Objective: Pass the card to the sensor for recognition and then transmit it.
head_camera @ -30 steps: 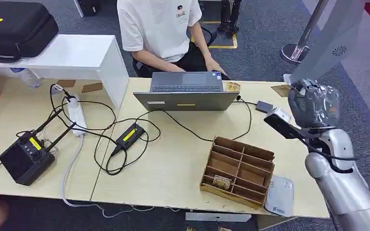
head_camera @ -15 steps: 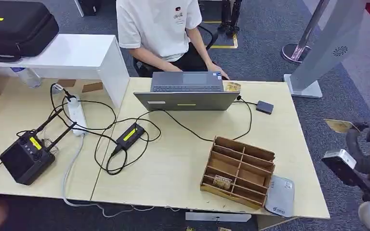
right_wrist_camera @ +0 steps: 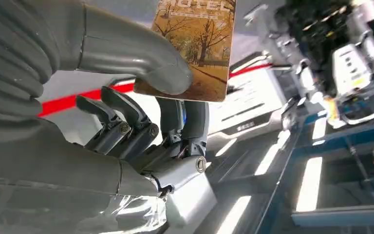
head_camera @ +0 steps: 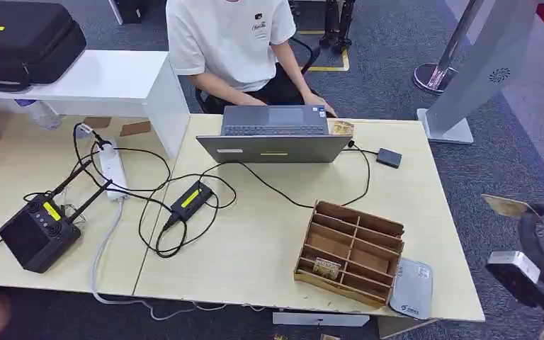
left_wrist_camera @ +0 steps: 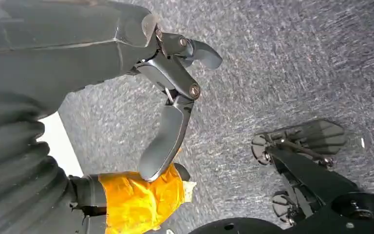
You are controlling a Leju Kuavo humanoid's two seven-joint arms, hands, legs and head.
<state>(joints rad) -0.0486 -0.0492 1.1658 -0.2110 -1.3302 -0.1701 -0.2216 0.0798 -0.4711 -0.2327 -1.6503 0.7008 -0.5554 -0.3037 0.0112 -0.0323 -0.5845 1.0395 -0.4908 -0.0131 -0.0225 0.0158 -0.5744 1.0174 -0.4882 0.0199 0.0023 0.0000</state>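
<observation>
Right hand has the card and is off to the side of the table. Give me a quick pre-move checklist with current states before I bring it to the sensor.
1. Card held: ok. The right hand pinches the card under its thumb.
2. Card unbent: ok, it looks flat in the right wrist view.
3. Card position: not ok for scanning; it hangs over the carpet beside the table.
4. Sensor located: cannot tell which device it is.
5. Path: the wooden organizer and the laptop stand on the table; the person sits behind the laptop.
6. Left hand: ok, holding nothing, over the floor.

Robotics lab: laptop on cable-strewn desk, operator seated, carpet floor.
</observation>
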